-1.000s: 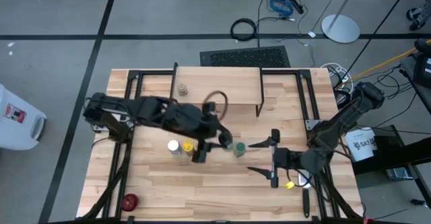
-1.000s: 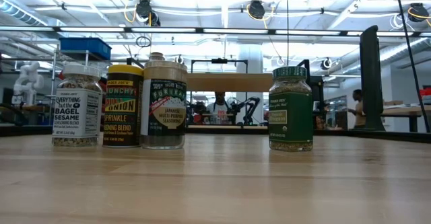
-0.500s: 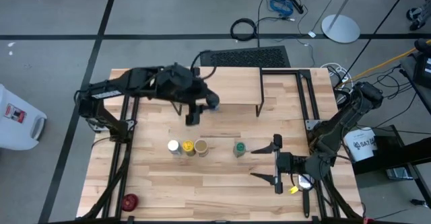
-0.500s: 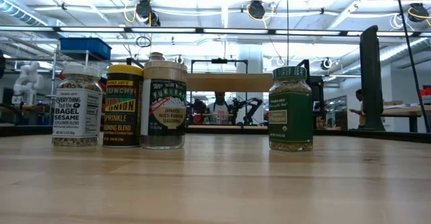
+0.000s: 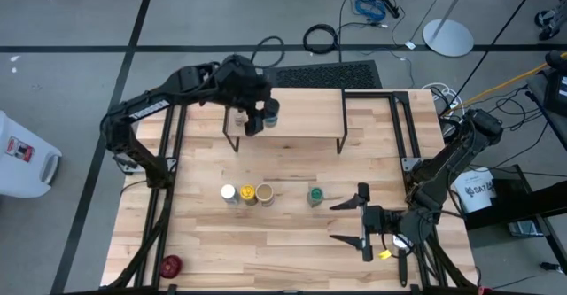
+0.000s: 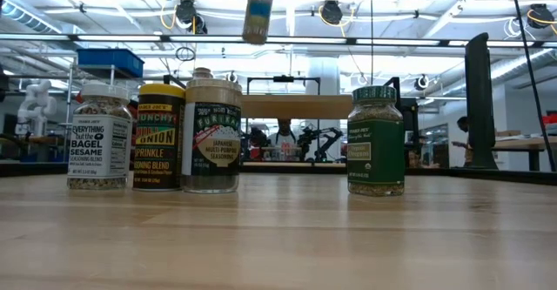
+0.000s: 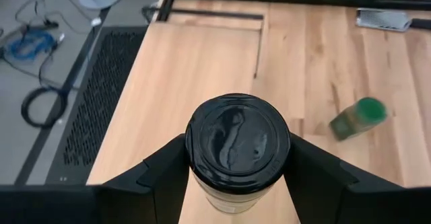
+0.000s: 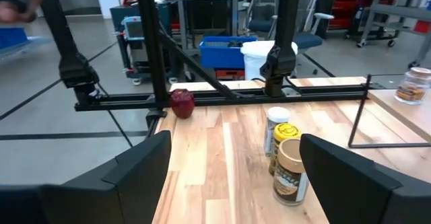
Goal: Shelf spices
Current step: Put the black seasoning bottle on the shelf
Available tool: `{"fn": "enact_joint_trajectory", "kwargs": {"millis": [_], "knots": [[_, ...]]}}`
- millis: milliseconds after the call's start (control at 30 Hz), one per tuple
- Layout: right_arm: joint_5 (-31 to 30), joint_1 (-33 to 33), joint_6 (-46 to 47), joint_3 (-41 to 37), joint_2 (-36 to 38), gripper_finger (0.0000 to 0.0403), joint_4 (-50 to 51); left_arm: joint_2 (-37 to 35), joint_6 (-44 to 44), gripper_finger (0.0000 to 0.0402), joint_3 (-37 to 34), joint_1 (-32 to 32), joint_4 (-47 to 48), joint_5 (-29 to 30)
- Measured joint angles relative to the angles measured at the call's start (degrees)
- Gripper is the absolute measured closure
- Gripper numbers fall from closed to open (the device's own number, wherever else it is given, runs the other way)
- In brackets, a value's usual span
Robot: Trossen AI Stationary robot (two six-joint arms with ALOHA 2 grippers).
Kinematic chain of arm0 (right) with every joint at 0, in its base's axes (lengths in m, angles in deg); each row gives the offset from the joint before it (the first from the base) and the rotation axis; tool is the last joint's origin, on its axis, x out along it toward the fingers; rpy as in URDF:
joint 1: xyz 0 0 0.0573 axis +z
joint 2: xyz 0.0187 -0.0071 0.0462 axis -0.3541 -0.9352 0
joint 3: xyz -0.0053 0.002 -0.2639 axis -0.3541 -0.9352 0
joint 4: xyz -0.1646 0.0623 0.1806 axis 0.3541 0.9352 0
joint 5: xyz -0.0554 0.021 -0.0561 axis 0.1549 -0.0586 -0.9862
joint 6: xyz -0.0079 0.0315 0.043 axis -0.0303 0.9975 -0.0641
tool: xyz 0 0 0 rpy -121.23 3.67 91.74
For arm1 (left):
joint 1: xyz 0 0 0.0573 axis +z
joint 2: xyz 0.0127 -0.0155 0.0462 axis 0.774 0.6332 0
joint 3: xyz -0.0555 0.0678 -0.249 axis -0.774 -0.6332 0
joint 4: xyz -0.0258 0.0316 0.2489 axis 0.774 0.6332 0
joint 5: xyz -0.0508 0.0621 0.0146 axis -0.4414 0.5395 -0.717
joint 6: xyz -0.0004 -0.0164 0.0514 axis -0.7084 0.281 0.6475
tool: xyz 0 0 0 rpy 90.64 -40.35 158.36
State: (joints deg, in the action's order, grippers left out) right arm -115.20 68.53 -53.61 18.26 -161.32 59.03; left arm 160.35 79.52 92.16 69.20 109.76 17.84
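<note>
My left gripper is shut on a clear jar with a black lid. It holds the jar in the air over the left part of the shelf, a light wood plank on thin black legs. The low view shows this jar high above the rest. The white-capped, yellow, tan and green-lidded jars stand on their bases on the table. Another small jar stands on the shelf top. My right gripper hangs open near the table's right front, with nothing between its fingers. My left gripper pinches the jar's upper end at the rim of the black lid. One finger lies on each opposite side. The fingers slant down from the table's left. The jar hangs upright, lid up, clear of the shelf top.
A small red round object lies at the table's near left corner. Black frame rails run along both table sides. Bare wood lies between the row of jars and the shelf legs.
My left gripper has carried the black-lidded jar from beside the row of jars toward the table's far edge. The jar is now over the shelf top. It has stayed upright and lifted clear throughout. The four jars on the table have kept their places.
</note>
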Motion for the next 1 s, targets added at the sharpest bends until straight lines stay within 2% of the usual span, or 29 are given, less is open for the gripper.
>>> {"fn": "enact_joint_trajectory", "kwargs": {"millis": [200, 467, 567, 1000], "knots": [[0.3, 0.0, 0.0, 0.0, 0.0, 0.0088, 0.0, 0.0, 1.4, 0.0184, -2.8, 5.2, 0.8, -2.1], [0.6, 0.0, 0.4, 0.0, 0.0, 0.0088, 0.0, -0.4, 2.5, 0.0184, -7.3, 11.2, 0.5, -9.8], [1.5, 0.0, 0.4, 0.0, 0.0, 0.0088, 0.0, -0.8, 3.1, 0.0184, -9.4, 12.0, -2.4, -12.1], [1.8, 0.0, 1.0, 0.0, -0.1, 0.0088, 0.1, -1.6, 5.8, 0.0184, -15.4, 13.6, -5.3, -12.5]]}}
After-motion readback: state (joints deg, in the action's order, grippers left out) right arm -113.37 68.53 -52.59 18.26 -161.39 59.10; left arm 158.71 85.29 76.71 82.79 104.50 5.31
